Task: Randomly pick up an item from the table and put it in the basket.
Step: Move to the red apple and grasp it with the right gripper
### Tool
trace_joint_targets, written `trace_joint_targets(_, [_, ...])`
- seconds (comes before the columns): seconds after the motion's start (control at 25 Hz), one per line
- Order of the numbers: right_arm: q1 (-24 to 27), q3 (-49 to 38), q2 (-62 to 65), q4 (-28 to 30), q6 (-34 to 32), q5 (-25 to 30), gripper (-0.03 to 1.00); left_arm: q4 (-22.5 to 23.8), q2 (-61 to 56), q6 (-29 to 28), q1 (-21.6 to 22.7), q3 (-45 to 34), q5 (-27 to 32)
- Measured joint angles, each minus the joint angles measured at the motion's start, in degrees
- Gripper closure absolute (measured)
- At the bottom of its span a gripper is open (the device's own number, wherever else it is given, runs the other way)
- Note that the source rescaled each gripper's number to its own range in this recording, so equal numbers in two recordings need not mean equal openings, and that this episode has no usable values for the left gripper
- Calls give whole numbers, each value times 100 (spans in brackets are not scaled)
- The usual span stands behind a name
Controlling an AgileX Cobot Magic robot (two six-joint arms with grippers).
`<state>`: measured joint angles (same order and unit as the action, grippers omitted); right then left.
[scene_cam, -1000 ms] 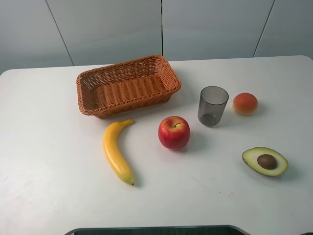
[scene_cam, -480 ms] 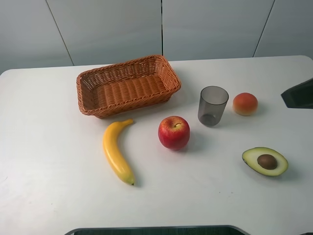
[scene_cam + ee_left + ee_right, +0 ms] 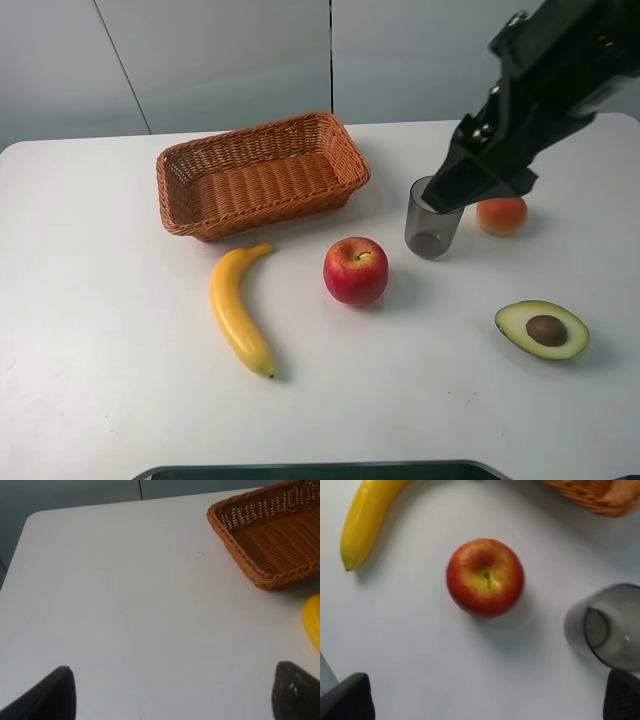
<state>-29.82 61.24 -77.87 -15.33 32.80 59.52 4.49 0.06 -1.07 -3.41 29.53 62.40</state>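
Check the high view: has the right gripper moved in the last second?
Yes. Absent a second ago, the right gripper has swung in from the right edge, leftward, and now overlaps the rim of the grey cup, which stayed put.

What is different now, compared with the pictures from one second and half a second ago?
The right gripper has swung in from the right edge and now hangs open over the table near the cup, holding nothing. The apple, banana, peach, avocado and basket lie unmoved.
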Motion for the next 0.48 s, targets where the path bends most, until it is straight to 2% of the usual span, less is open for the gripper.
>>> trace_joint_targets(0.28, [-561,719,-1457,87,454,-10,2,0,0,0,0,0,0])
trace_joint_targets(0.48, [-712,1111,-2181,152,768,-51,0,0,0,0,0,0,0])
